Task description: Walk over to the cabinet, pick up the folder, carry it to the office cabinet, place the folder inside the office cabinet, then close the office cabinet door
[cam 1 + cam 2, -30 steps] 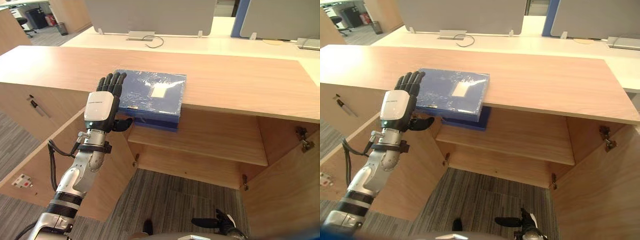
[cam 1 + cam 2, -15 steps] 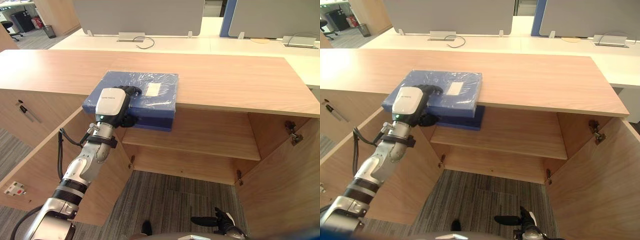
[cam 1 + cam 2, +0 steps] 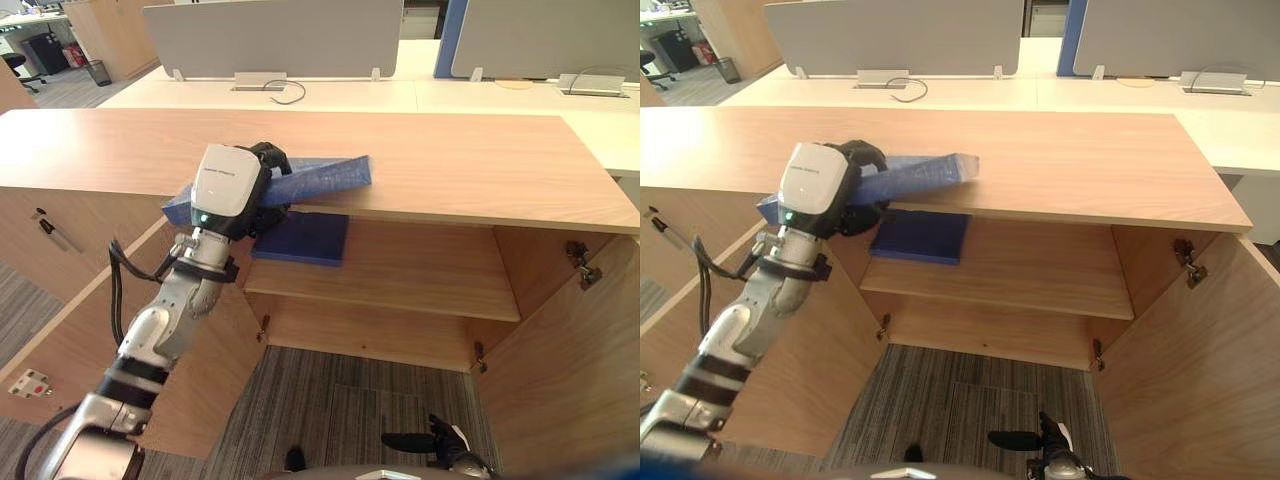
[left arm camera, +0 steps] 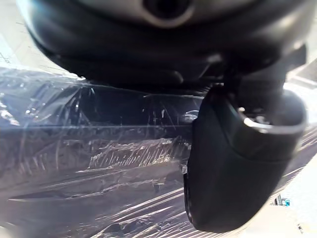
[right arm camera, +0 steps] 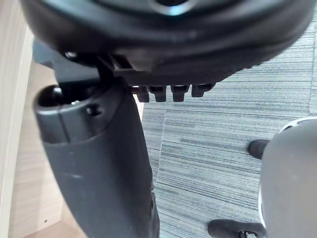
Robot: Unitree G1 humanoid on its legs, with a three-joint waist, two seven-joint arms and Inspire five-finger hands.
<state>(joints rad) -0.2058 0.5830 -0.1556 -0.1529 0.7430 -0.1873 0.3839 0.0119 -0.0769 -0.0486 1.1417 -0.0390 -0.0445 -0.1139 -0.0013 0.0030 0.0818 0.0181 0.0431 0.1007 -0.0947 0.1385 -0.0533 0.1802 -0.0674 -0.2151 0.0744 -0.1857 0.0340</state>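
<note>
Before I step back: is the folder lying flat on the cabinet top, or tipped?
Tipped: the left hand grips the folder, which slants over the cabinet top.

Blue folder [image 3: 332, 175], pale wood-grain cabinet [image 3: 470, 165], grey finely striped carpet [image 3: 345, 405].

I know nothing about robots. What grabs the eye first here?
The left hand, fingers curled round a plastic-wrapped blue folder, holds it tilted over the near edge of the wooden cabinet top. Below, a dark blue flat thing lies on the shelf inside.
</note>
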